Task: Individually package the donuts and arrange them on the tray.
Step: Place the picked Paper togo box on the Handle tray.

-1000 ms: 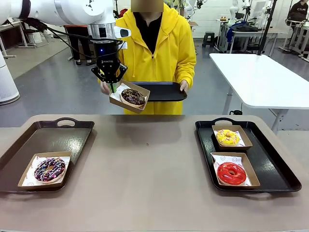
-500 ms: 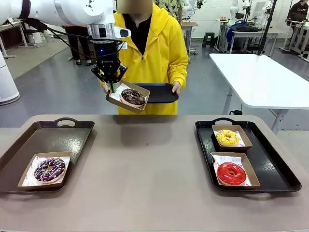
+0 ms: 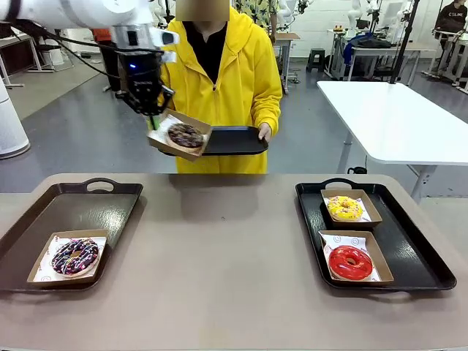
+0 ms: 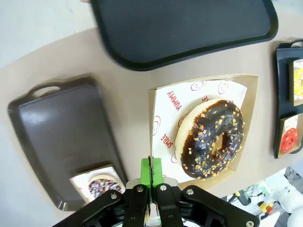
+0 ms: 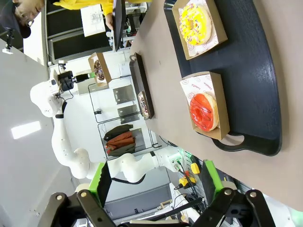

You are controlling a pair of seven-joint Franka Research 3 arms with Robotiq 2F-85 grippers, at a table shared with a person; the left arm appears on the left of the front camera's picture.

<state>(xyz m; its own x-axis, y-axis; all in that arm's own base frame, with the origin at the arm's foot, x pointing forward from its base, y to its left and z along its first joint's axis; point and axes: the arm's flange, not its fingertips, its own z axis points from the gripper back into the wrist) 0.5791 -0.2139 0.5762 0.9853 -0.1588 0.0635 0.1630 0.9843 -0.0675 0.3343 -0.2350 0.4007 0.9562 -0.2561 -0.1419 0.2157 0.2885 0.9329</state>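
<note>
Left claw pinched shut on box rim, airborne beside person's tray; right claw wide open, empty.

The left arm is glossy white with a black cable looping off it, a blue light glowing on its black wrist above the black left gripper with green pads. The person wears a yellow zip hoodie over black.

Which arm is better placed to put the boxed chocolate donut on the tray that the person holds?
The left. Its gripper is already shut on the edge of the box with the chocolate donut, raised beside the person's tray. The right gripper is open and holds nothing.
</note>
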